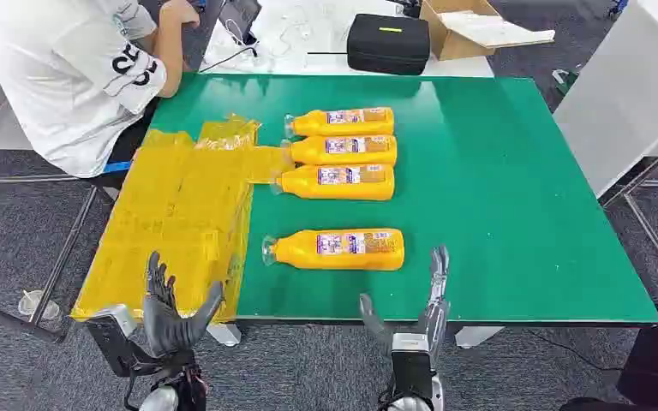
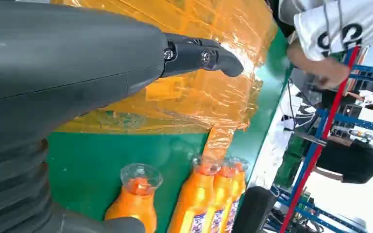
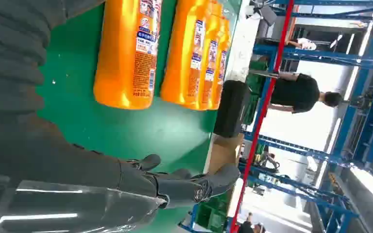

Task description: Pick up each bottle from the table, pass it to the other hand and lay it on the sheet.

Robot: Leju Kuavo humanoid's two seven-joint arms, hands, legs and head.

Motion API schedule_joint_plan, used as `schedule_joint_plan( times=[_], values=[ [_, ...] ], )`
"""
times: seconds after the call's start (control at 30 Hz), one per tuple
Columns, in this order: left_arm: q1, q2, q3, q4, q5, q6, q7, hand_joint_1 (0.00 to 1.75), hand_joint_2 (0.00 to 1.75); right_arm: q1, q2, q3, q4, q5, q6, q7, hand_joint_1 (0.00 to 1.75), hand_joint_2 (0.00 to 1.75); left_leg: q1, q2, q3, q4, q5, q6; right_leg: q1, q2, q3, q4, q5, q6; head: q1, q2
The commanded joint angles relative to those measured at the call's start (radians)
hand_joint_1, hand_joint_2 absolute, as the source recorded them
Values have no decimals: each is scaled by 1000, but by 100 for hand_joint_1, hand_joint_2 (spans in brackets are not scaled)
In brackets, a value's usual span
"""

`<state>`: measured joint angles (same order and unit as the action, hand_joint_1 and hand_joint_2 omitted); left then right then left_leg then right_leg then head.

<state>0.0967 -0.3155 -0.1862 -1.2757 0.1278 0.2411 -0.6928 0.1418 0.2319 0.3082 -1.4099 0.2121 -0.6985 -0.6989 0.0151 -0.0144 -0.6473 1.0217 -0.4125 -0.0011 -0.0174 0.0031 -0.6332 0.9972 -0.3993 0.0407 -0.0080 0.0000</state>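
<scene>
Head view: four orange bottles are seen on the green bench, the nearest bottle [image 1: 337,248] lying just ahead of the right hand [image 1: 411,308], spread and empty. The left hand [image 1: 171,312], likewise empty, hovers by the yellow sheet [image 1: 180,214]. A reach and grasp are judged next.

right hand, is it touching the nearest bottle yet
Apart. The head view shows green table between the right hand and the nearest bottle; the hand is open near the table's front edge.

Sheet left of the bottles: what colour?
Translucent yellow-orange, crinkled sheet on the green table; clearest in the head view.
</scene>
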Motion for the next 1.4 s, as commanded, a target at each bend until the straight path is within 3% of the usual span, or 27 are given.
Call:
schedule_joint_plan(
  times=[0.03, 0.33, 0.47, 0.93, 1.13, 1.4],
  values=[
    [-15, 25, 4, 28, 5, -3, 6, 0, 175, -19, -25, -3, 27, -6, 0, 1, 0, 175, 0, 3, 8, -1, -3, 1, 1, 1, 8, -2, -2, -2, 0, 0],
    [-12, 25, 11, 28, 5, 1, 6, 0, 175, -13, -24, -18, 25, 13, 0, 1, 0, 175, 0, 2, 6, -1, -2, 1, 1, 0, 6, -2, -1, -2, 0, 0],
    [-22, 34, 10, 13, -112, 86, -5, 0, 175, -20, -29, -11, 30, 11, 0, 1, 0, 175, 0, 1, 4, -1, -1, 1, 1, 0, 4, -1, -1, -1, 0, 0],
    [-21, 25, 24, 25, -98, 50, -5, 0, 175, -36, -31, -16, 89, 31, 13, 1, 0, 175, 0, 2, 4, -2, -1, 1, 1, 0, 4, -2, 0, -1, 0, 0],
    [-36, 21, 39, 43, -50, -26, 14, 0, 175, -84, -61, -34, 90, 183, 77, 107, 0, 175, 0, 2, 7, -2, -2, 1, 1, 1, 7, -3, -1, -2, 0, 0],
    [-70, 21, 43, 81, -36, -74, 26, 0, 175, -272, -147, -119, 95, 246, 211, 249, 0, 175, 0, 2, 5, -1, 0, 2, 0, 1, 5, -2, 0, -1, 0, 0]
  ],
)
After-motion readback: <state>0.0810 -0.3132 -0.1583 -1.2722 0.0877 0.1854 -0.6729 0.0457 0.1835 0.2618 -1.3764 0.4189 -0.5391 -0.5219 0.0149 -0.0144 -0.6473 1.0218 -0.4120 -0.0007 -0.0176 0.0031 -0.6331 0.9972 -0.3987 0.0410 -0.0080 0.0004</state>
